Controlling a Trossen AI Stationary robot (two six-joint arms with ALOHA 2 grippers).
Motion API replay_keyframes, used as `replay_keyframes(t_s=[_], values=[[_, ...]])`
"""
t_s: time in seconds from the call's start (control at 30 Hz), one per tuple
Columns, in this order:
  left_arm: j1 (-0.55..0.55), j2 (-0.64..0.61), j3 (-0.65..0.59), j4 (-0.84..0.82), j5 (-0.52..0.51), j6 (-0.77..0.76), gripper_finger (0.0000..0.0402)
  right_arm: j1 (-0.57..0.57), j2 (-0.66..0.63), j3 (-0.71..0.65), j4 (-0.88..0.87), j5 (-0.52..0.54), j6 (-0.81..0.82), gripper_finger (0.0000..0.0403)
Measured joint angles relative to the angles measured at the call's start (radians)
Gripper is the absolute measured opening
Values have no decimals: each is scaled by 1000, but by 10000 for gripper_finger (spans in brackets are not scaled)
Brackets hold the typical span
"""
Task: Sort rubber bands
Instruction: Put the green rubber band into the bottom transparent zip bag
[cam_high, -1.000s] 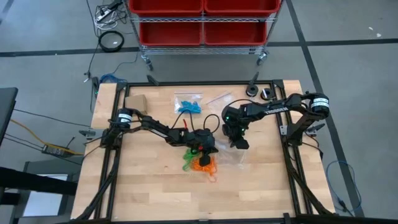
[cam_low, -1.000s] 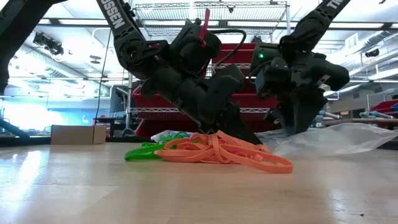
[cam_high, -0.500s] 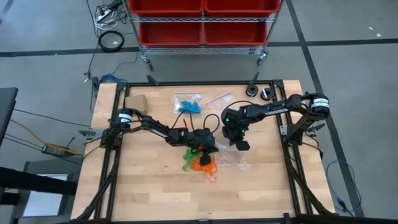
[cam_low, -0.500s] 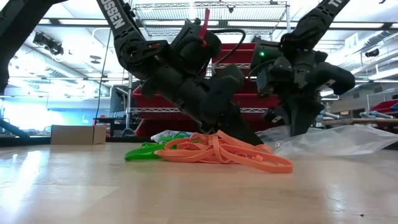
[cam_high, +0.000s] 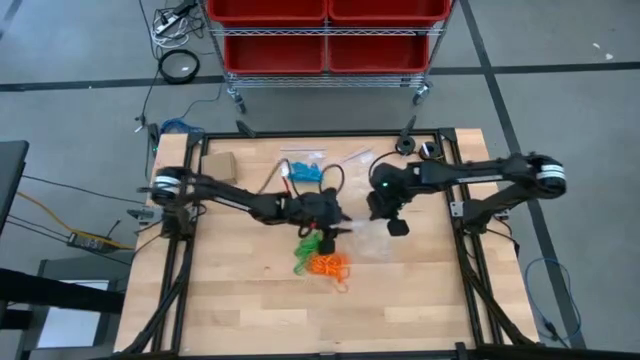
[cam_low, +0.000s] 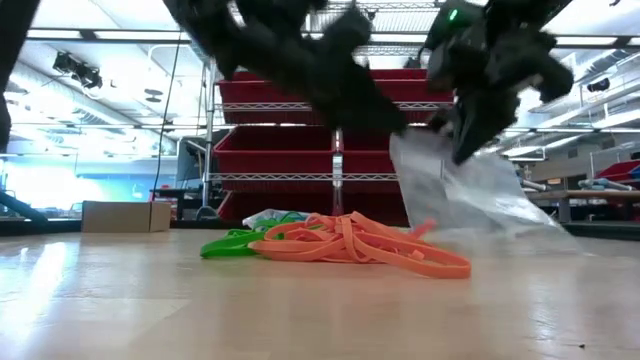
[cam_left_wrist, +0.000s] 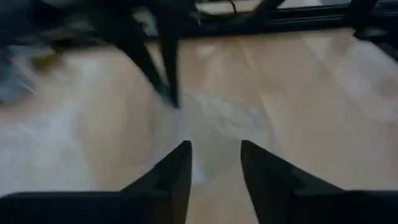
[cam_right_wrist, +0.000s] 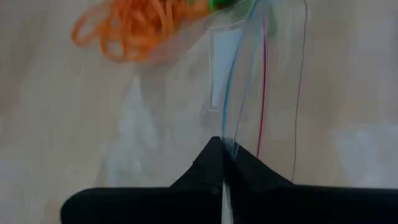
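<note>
Lifted off the desk (cam_high: 240, 300), right gripper (cam_right_wrist: 222, 163) pinches the clear bag's (cam_low: 470, 190) lip while left gripper (cam_left_wrist: 214, 163), jaws spread, apparently faces it, orange bands (cam_high: 327, 265) unsorted at six o'clock.

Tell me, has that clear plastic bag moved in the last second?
Yes. The right pincer has lifted the clear bag off the table; against the red shelves behind, its top now hangs higher.

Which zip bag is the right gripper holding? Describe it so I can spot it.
On the table, look right of the orange bands. The clear zip bag hangs by its edge from the shut right gripper, lifted off the wood. The other bag, by the table's far edge, lies flat with blue bands inside.
</note>
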Motion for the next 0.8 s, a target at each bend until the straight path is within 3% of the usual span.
replay_keyframes(t_s=[0.13, 0.27, 0.4, 0.63, 0.8], values=[[-9, -155, 0, -66, -50, 183, 173, 62, -61, 53, -26, 54, 25, 0], [-5, -253, 32, -157, 35, 287, 182, 137, -34, 172, -80, 102, 25, 0], [-2, -259, 169, -426, 74, 366, 183, 192, 61, 334, -198, 165, 3, 0], [-55, -259, 378, -722, 48, 471, 184, 224, 253, 621, -441, 263, -42, 0], [-76, -253, 434, -869, 36, 478, 183, 224, 327, 776, -501, 281, -70, 0]])
